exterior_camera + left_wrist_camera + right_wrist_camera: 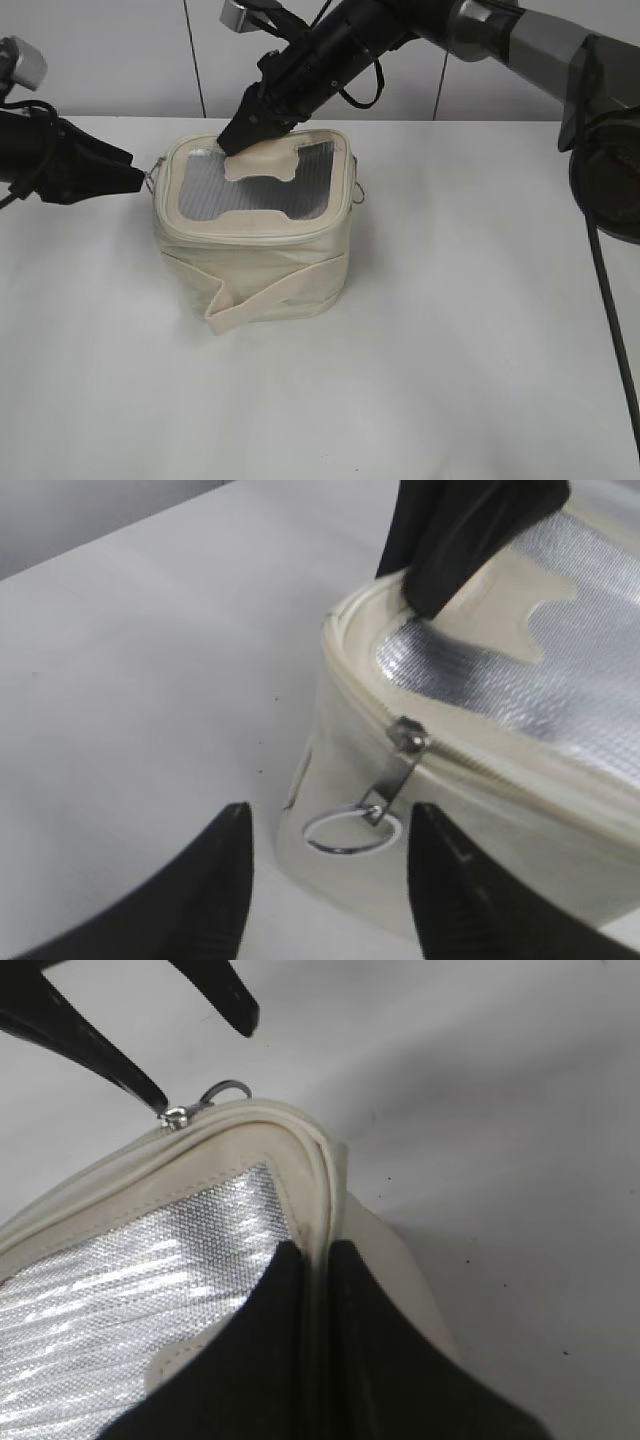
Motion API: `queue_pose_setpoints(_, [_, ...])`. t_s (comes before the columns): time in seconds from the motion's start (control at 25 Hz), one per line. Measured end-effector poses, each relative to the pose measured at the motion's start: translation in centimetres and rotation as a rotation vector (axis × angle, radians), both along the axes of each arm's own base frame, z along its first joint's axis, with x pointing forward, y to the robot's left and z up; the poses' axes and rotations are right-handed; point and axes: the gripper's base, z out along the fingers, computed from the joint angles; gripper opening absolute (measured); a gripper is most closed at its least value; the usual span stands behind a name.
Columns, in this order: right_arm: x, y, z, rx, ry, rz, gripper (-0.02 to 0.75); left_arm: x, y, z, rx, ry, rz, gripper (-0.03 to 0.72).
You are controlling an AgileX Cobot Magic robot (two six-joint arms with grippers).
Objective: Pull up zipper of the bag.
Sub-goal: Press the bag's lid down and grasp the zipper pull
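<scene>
two black fingers [215, 880] of the left gripper [330, 880] fill the bottom of the left wrist view, spread apart, with the round ring pull [350, 833] hanging just beyond the gap and nothing yet between them. that ring dangles from the silver slider [408, 736] on the zipper [500, 770], which runs round the top rim of the bag [250, 250]; the bag stands upright on the white table [450, 350], a little left of centre, and the slider sits at its left end, facing the left gripper.

the right gripper [240, 135] reaches in from the far right and presses on the bag's far rim, its fingers close together; whether they pinch the rim or only bear down on it, i cannot tell.

to do this step well, i judge the left fingers should ease forward until the ring and its tab lie squarely between them, close firmly, then pull along the track line rather than away from the bag. the ring swings freely and could slip aside, and the soft bag may tip unless the right arm holds it steady.
</scene>
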Motion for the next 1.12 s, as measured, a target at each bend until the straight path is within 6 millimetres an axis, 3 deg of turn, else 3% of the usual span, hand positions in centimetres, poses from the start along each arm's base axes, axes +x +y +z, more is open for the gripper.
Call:
queue_pose_setpoints(0.16, [0.0, 0.0, 0.0, 0.002, 0.001, 0.000, 0.054, 0.3, -0.8, -0.9, 0.126, -0.081, -0.050, 0.396])
queue_pose_setpoints(0.72, [0.1, -0.1, 0.0, 0.003, 0.002, -0.002, 0.052, 0.8, -3.1, -1.4, 0.231, -0.189, -0.090, 0.394])
queue_pose_setpoints(1.0, [0.1, -0.2, 0.0, -0.001, 0.002, -0.005, 0.052, 0.7, -3.7, -1.6, 0.262, -0.199, -0.110, 0.265])
queue_pose_setpoints(1.12, [0.1, -0.2, 0.0, -0.001, 0.002, -0.005, 0.052, 0.7, -3.7, -1.6, 0.268, -0.200, -0.116, 0.246])
